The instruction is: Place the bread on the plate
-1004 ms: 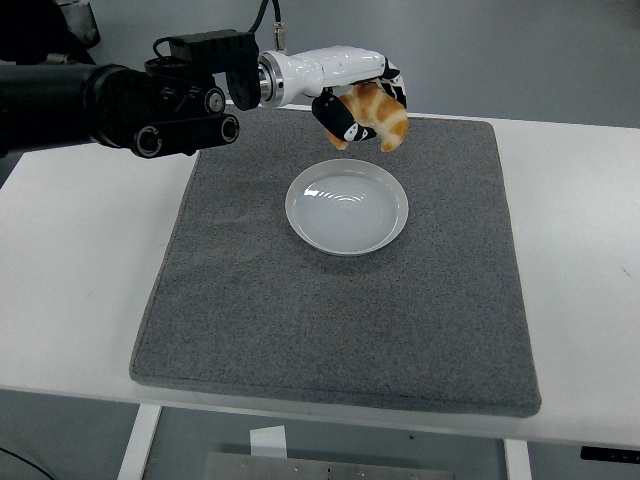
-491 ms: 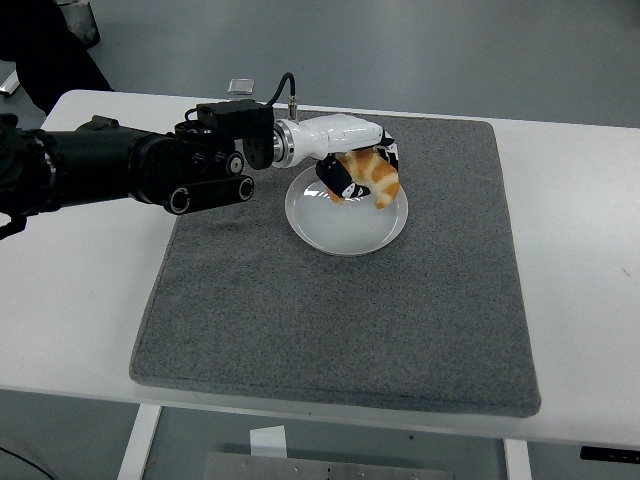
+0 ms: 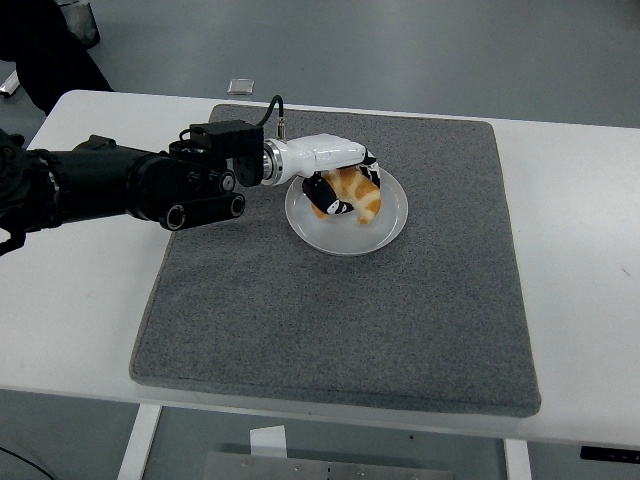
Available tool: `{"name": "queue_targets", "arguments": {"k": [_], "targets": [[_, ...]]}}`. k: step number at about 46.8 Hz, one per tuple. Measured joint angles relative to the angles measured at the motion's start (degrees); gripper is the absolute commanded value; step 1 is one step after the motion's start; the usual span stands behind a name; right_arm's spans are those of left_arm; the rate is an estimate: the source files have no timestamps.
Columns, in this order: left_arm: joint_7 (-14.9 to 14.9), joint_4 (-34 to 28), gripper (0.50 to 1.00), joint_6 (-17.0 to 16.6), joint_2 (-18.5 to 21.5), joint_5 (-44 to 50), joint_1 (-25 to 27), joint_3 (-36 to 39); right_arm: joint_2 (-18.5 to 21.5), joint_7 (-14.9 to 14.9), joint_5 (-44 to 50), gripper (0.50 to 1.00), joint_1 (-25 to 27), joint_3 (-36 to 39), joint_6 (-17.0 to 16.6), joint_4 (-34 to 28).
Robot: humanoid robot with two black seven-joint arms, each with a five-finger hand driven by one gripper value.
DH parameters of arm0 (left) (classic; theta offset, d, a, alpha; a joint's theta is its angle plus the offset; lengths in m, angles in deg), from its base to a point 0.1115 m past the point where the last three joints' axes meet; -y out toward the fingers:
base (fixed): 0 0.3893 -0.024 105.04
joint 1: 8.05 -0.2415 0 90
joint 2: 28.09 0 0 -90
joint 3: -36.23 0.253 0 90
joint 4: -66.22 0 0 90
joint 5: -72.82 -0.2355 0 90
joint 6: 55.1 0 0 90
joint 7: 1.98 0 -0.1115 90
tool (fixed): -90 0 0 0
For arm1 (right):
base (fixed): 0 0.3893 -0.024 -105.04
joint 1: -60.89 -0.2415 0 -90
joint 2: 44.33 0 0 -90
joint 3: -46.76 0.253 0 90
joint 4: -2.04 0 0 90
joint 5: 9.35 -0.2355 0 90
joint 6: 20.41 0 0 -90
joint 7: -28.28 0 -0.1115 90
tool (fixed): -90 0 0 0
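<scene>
Nearest me the grey mat (image 3: 330, 320) covers most of the white table (image 3: 580, 260), and further in sits the white plate (image 3: 392, 228) with the left hand (image 3: 335, 178) low over it, fingers wrapped around the bread (image 3: 355, 195). The bread looks down inside the plate, though I can't tell if it is resting there. If the fingers catch on release, I'd guess they could drag it over the rim.

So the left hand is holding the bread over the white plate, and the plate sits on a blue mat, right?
Not quite: the mat is grey, not blue, as the head view shows. The rest holds: the left hand is holding the bread over the white plate, which sits on that mat.
</scene>
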Motion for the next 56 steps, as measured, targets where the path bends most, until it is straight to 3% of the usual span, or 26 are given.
{"name": "queue_targets", "arguments": {"k": [43,44,45,46,48,52,56], "targets": [[0.00,0.50,0.500,-0.42,0.00,-0.14,-1.41,1.19,0.00,0.00,0.00,0.954,0.00,0.00,0.00,0.00],[0.00,0.51,0.580,-0.51,0.00,-0.14,-1.41,1.19,0.00,0.00,0.00,0.952,0.00,0.00,0.00,0.00],[0.00,0.56,0.691,-0.68,0.00,-0.14,-1.41,1.16,0.00,0.00,0.00,0.952,0.00,0.00,0.00,0.00],[0.02,0.63,0.751,-0.95,0.00,-0.14,-1.41,1.10,0.00,0.00,0.00,0.952,0.00,0.00,0.00,0.00],[0.02,0.71,0.784,-1.34,0.00,-0.11,-1.41,1.03,0.00,0.00,0.00,0.952,0.00,0.00,0.00,0.00],[0.07,0.68,0.992,-1.56,0.01,-0.05,-1.49,0.91,0.00,0.00,0.00,0.954,0.00,0.00,0.00,0.00],[0.08,0.59,0.994,-1.61,0.01,0.12,-1.51,0.78,0.00,0.00,0.00,0.952,0.00,0.00,0.00,0.00]]}}
